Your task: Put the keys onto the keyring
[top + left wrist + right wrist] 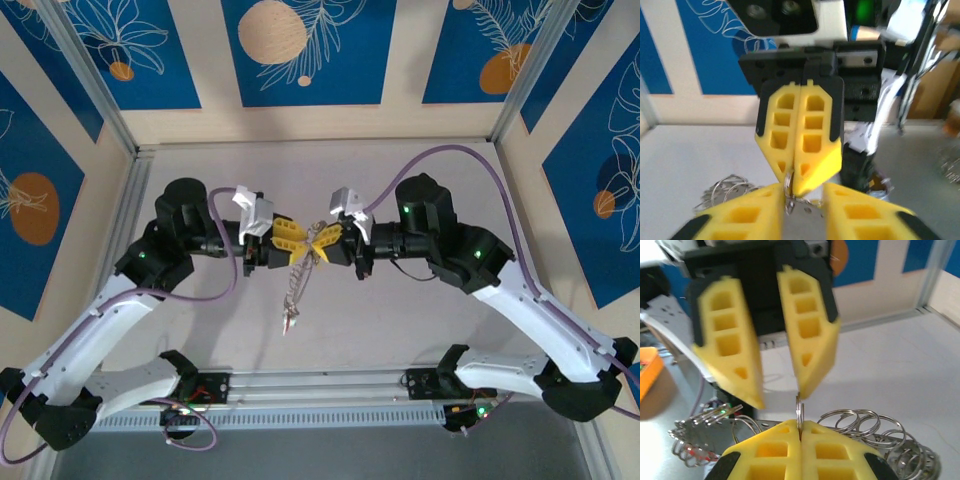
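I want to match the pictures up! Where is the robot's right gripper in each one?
Top external: right gripper, in the middle, tip to tip with the left gripper.
Left wrist: right gripper at centre, fingers together, pointing down.
Right wrist: right gripper at the bottom edge, shut on a small ring.
Shared landmark: the left gripper, fingers apart.

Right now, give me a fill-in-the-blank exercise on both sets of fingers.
1. The right fingers are ___ on a ring.
2. The left fingers are ___, not shut.
3. Both pairs of fingers are coloured ___.
Missing words: shut; open; yellow.
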Robot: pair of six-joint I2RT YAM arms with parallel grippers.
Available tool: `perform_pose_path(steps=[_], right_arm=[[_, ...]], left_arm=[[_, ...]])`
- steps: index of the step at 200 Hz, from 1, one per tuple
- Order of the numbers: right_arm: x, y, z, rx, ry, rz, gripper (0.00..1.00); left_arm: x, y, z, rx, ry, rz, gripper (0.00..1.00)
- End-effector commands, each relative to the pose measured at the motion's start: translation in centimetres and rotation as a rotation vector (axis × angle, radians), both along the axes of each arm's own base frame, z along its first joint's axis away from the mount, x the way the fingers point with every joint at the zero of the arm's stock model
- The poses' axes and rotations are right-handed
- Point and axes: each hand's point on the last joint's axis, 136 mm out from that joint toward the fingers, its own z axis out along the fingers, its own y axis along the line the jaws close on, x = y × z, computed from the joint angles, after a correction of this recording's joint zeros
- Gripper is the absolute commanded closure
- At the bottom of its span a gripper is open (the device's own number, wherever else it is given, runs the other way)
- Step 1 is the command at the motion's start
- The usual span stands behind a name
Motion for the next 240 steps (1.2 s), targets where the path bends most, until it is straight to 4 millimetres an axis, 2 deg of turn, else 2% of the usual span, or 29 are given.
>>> perform_pose_path(steps=[1,21,47,72,138,197,240], right_arm=[[1.2,-1.3,-1.3,-0.139,-0.011,-0.074,1.00],[1.1,-0.9,-2.7,-0.198,0.045,-0.053,1.00],[0.3,-0.4,-3.9,-0.253,0.080,0.003,1.00],[-0.4,0.0,-4.0,-0.280,0.070,0.050,1.00],[-1.7,1.0,-1.9,-0.279,0.021,0.156,1.00],[-1.2,1.3,-4.2,-0.373,0.027,0.154,1.00],[-1.2,1.3,-4.9,-0.417,0.019,0.154,1.00]], left_arm=[[0.8,1.1,-3.1,0.183,-0.039,0.070,0.64],[1.3,1.3,-4.4,0.226,-0.036,0.092,0.61],[1.1,1.2,-4.8,0.225,-0.032,0.080,0.61],[0.8,1.0,-5.1,0.250,-0.027,0.055,0.61],[0.1,0.1,-5.6,0.263,0.002,-0.005,0.59],[-0.3,0.5,-5.0,0.255,-0.012,0.013,0.59],[0.3,0.7,-5.2,0.277,-0.005,0.046,0.55]])
